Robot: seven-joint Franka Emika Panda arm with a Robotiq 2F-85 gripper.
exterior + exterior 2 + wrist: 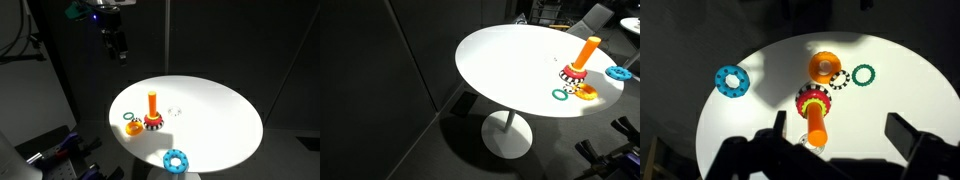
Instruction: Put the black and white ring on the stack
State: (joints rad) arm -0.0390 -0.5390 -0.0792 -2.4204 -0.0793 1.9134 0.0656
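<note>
The stack is an orange peg (817, 125) on a red base with toothed edging (814, 100), standing near the middle of the white round table (750, 120). It shows in both exterior views (152, 108) (586, 55). The black and white ring (840, 79) lies flat just beyond the base, between an orange ring (823, 66) and a green ring (863, 74). My gripper (840, 135) is open and empty, high above the table (117, 48), with the peg between its fingers in the wrist view.
A flat blue ring (730, 80) lies apart near the table edge (176, 159) (618, 72). The orange ring (586, 93) and green ring (560, 95) lie beside the base. The surroundings are dark, and a chair stands near the table (595, 15).
</note>
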